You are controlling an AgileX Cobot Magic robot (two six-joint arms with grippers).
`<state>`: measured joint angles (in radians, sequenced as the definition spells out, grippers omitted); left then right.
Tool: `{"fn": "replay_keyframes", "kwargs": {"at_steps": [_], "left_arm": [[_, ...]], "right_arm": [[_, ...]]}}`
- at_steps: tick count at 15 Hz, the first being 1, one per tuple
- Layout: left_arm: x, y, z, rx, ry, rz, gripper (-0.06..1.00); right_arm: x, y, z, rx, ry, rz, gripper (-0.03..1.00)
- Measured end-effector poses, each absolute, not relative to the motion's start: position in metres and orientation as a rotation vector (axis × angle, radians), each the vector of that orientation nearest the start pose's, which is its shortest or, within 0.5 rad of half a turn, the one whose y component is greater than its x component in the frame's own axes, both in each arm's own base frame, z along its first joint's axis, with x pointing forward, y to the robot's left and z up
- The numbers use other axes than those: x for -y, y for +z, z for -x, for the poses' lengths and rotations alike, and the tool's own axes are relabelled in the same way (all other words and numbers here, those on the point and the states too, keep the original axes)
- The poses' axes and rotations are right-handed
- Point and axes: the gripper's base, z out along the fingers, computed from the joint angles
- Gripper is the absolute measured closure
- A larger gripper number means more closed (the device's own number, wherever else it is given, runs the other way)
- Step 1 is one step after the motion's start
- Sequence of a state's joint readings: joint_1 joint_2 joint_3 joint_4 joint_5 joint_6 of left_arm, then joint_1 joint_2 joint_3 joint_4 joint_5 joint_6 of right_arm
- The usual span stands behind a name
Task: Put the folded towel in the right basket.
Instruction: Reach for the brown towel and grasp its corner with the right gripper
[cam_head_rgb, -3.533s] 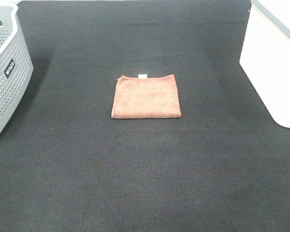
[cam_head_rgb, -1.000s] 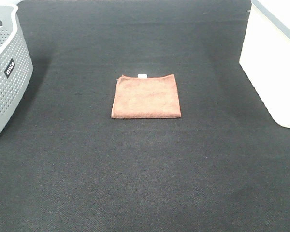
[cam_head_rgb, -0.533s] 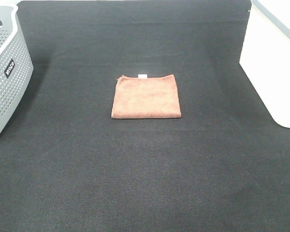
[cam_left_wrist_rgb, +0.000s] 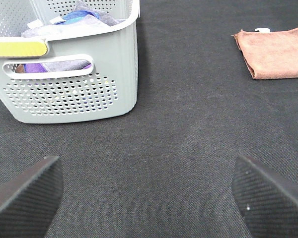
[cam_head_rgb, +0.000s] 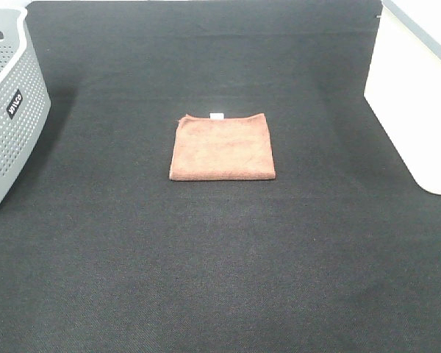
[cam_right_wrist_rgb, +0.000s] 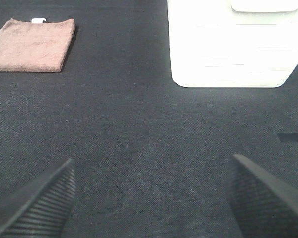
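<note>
A folded brown towel (cam_head_rgb: 222, 148) with a small white tag lies flat in the middle of the black mat. It also shows in the left wrist view (cam_left_wrist_rgb: 274, 52) and in the right wrist view (cam_right_wrist_rgb: 33, 44). The white right basket (cam_head_rgb: 415, 95) stands at the right edge; the right wrist view shows its side wall (cam_right_wrist_rgb: 233, 47). My left gripper (cam_left_wrist_rgb: 148, 198) is open and empty, well short of the towel. My right gripper (cam_right_wrist_rgb: 151, 198) is open and empty, with the towel and white basket ahead of it. Neither gripper shows in the exterior view.
A grey perforated basket (cam_head_rgb: 7, 110) stands at the left edge of the mat; in the left wrist view (cam_left_wrist_rgb: 72, 74) it holds several coloured cloths. The black mat (cam_head_rgb: 220, 257) covers the whole table.
</note>
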<state>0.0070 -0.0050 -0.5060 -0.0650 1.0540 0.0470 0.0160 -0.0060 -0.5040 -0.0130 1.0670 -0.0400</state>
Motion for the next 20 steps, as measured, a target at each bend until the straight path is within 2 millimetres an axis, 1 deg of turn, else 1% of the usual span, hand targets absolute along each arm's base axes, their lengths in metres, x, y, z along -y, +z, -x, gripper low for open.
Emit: {"fn": "replay_keyframes", "kwargs": {"at_steps": [6,8,9,11,13,17,18,20], "left_arm": [[0.005,0.280,0.006,-2.025,-0.043,-0.044,0.07],[0.005,0.280,0.006,-2.025,-0.043,-0.044,0.07],[0.005,0.280,0.006,-2.025,-0.043,-0.044,0.07],[0.005,0.280,0.006,-2.025,-0.043,-0.044,0.07],[0.005,0.280,0.006,-2.025,-0.043,-0.044,0.07],[0.005,0.280,0.006,-2.025,-0.043,-0.044,0.07],[0.005,0.280,0.006,-2.025,-0.043,-0.044,0.07],[0.005,0.280,0.006,-2.025,-0.043,-0.044,0.07]], "right_arm": [[0.001,0.280,0.004,-2.047,-0.022,0.057,0.19],[0.000,0.294,-0.018,-2.021,-0.015,0.057,0.19],[-0.001,0.298,-0.032,-2.011,-0.008,0.055,0.19],[-0.003,0.304,-0.066,-2.039,0.028,0.046,0.20],[-0.007,0.316,-0.100,-2.067,0.056,0.068,0.21],[-0.014,0.337,-0.183,-2.202,0.103,0.164,0.22],[-0.018,0.341,-0.214,-2.271,0.154,0.194,0.22],[-0.023,0.338,-0.251,-2.379,0.218,0.234,0.22]]}}
